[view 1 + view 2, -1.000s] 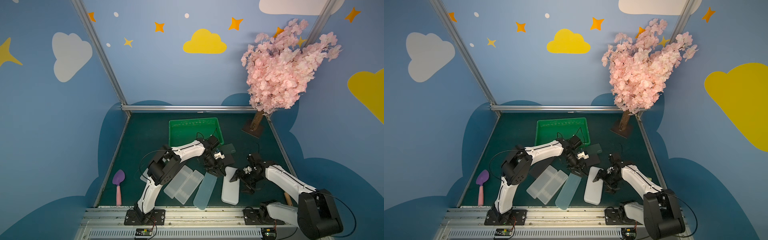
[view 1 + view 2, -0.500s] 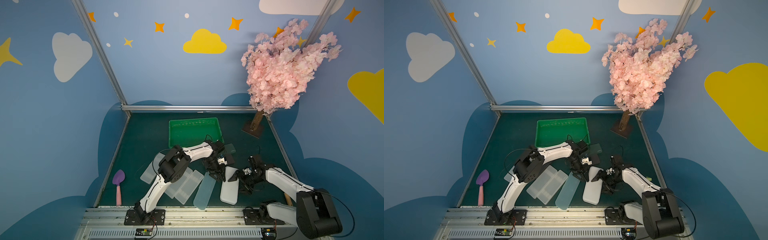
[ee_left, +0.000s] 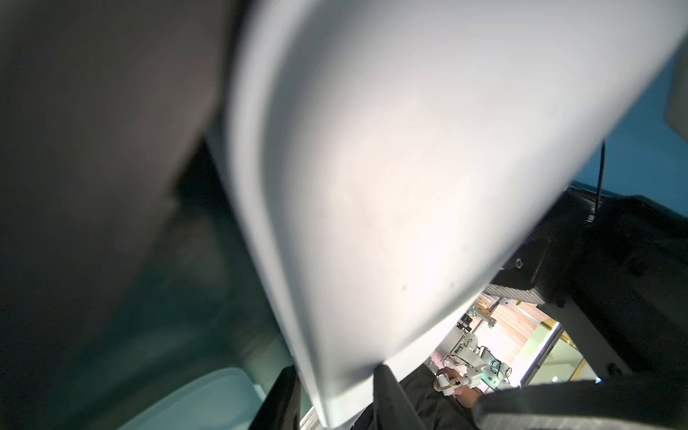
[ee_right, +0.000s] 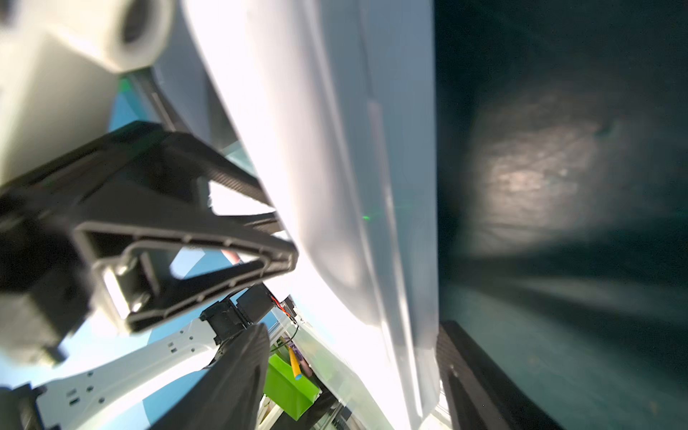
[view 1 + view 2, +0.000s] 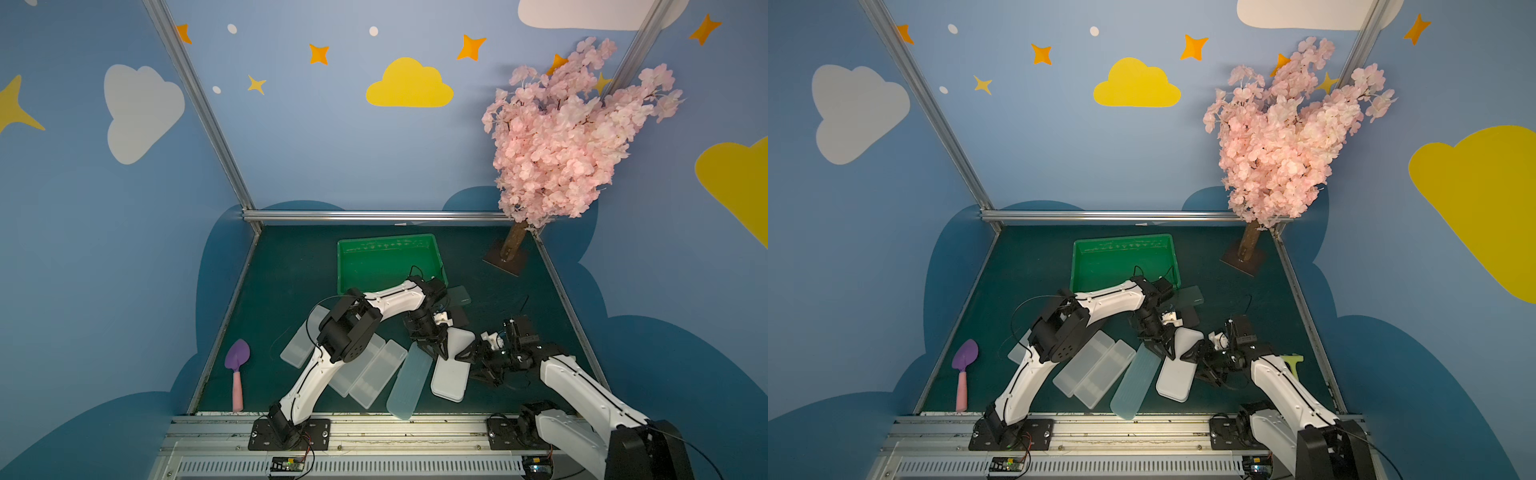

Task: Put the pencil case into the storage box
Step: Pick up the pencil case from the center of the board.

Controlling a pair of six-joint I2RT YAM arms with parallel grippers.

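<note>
Cases [image 5: 376, 374] lie beside pencil case [image 5: 451, 376]; left arm [image 5: 390, 297] crosses before storage box [image 5: 388, 241].

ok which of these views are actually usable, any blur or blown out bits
Both top views are sharp and evenly lit, though the dark green table sits dim. The left wrist view is smeared: the white pencil case fills it, out of focus. In the right wrist view the case is blown out white, with a soft bright patch on the table.

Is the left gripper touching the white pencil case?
Touching. The left wrist view shows the white pencil case wedged in the left gripper, with both dark fingertips against its edge and no gap visible.
</note>
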